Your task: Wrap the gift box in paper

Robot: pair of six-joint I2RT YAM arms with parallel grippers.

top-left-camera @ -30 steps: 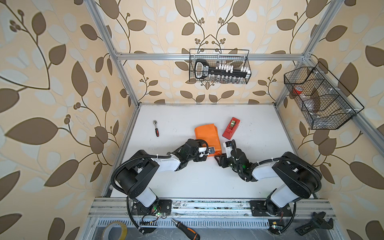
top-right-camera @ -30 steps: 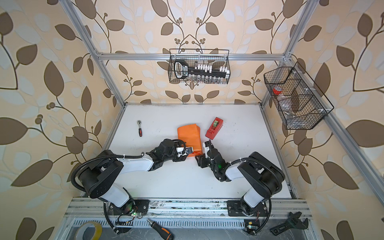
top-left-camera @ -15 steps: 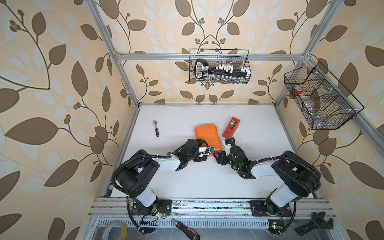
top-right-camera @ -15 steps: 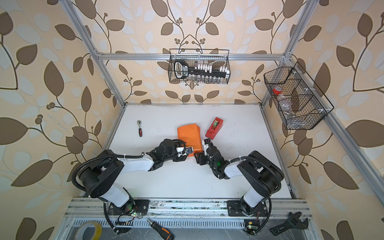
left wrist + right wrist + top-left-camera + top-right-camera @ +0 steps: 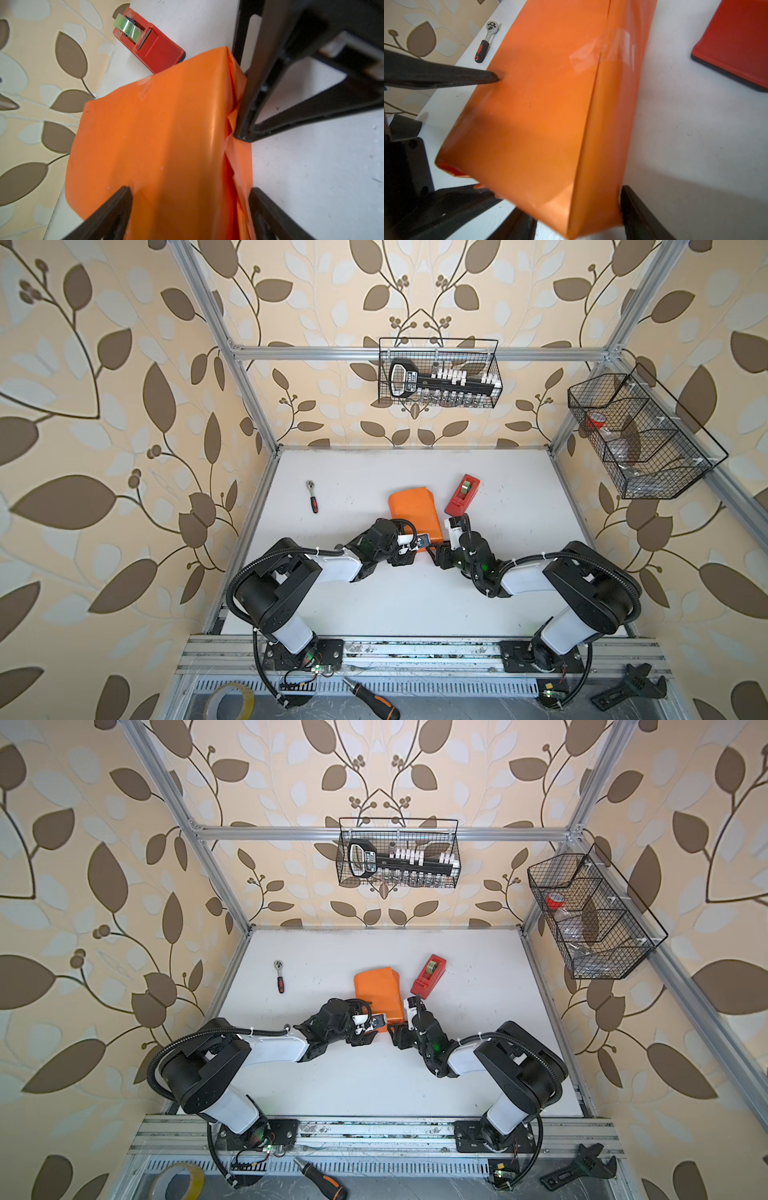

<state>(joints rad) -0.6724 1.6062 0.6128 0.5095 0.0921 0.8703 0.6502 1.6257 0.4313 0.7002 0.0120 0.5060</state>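
The left gripper (image 5: 190, 191) has its jaws spread wide over the near end of a flat parcel wrapped in glossy bright orange paper (image 5: 413, 510). Its black fingers (image 5: 116, 207) flank the wrap on either side with their tips at the paper, and no pinch shows. The right gripper (image 5: 571, 204) is partly open around the parcel's near right corner, with one finger (image 5: 247, 108) pressed against the crumpled side fold; whether it truly clamps the paper cannot be told. The gift box is wholly hidden under the wrap, which lies on the white tabletop (image 5: 374, 601) between the two grippers and reaches away from them toward the back wall. A strip of clear tape (image 5: 602, 49) bridges the seam on the top face, ahead of the right gripper. Just beyond that gripper lies a red plastic tape dispenser (image 5: 462, 495), close beside the parcel but apart from it. A steel ratchet wrench with a black-and-red handle (image 5: 311, 496) lies well to the left of the left gripper and farther back. The grippers nearly meet at the parcel's near end, each crowding the other. Count: two grippers, one parcel, one tape strip, one dispenser, one ratchet and two black wire baskets, one on the back wall (image 5: 438, 340) and one on the right wall (image 5: 665, 483). Behind the arms' bases are one yellowish tape roll (image 5: 231, 701), one orange-handled screwdriver (image 5: 370, 695) and one black adjustable wrench (image 5: 629, 686).
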